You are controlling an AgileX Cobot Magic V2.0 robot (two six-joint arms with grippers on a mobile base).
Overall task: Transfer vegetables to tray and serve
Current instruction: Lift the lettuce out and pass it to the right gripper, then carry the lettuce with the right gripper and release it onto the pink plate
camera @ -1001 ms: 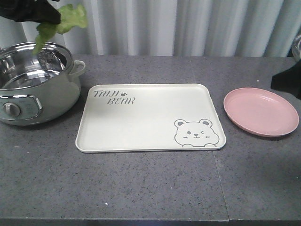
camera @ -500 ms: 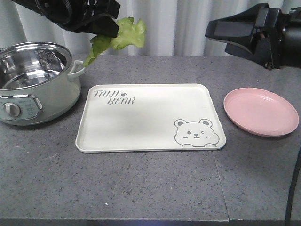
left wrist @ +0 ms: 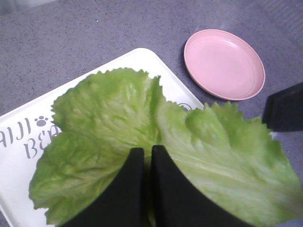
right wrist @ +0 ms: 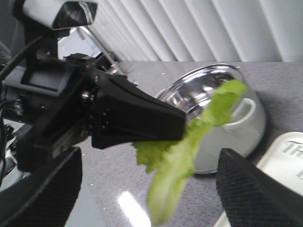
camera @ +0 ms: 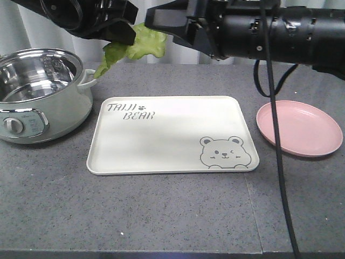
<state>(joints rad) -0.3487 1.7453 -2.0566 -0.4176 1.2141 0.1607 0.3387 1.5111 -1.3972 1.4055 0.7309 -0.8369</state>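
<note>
Two ways to spoil it from there, judged likely enough. First, risked a knock between arms: found the right end effector (camera: 161, 21), jaws spread wide and holding nothing, set right beside the left end effector (camera: 121, 35) above the far-left corner of the tray (camera: 172, 135). Second, risked a drop short of the mark: saw the lettuce leaf (camera: 141, 46) hanging high over the table (camera: 161, 216), between the pot (camera: 38, 91) and the tray's back edge; could not tell whether squarely over the tray, so might have landed on the table or draped across the rim if let go early. Gripped the leaf near its paler stem end, left fingers (left wrist: 132, 189) clamped tight on it. Looked thin, limp and ruffled, bright green, spread in two lobes; seemed apt to tear or slip under any tug. Noted the pink plate (camera: 299, 128) well apart to the right
</note>
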